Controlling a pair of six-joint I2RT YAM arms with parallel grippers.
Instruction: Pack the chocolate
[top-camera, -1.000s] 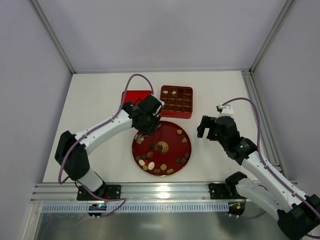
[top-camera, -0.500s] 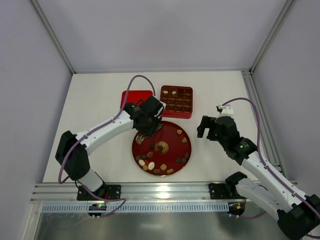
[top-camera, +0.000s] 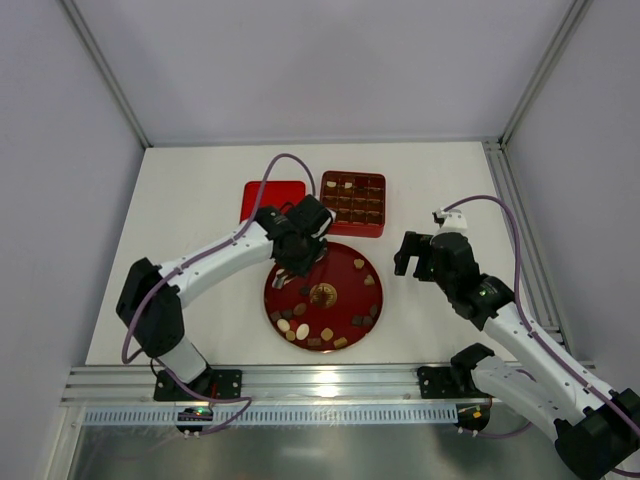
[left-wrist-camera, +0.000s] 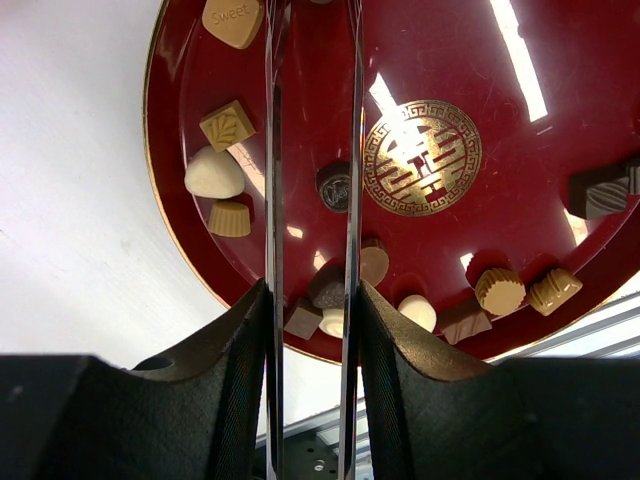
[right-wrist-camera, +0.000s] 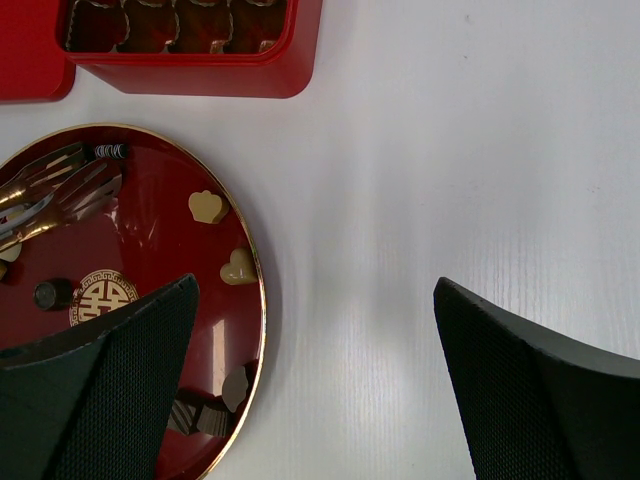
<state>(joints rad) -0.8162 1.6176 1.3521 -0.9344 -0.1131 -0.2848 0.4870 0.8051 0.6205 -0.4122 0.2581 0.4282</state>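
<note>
Left gripper (left-wrist-camera: 313, 290), clamped on the tongs (left-wrist-camera: 273, 150), has edged across the plate (left-wrist-camera: 480, 60), no chocolate (left-wrist-camera: 215, 173) visibly caught yet; right gripper (right-wrist-camera: 315, 300) gapes wide beside it.

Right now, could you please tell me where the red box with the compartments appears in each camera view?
Top view: the red box sits centre of the picture, just beyond the plate.
Left wrist view: not in it.
Right wrist view: the box runs along the top edge, left of centre, cut off by the frame.
Shared landmark: the gold emblem at the plate's middle.
</note>
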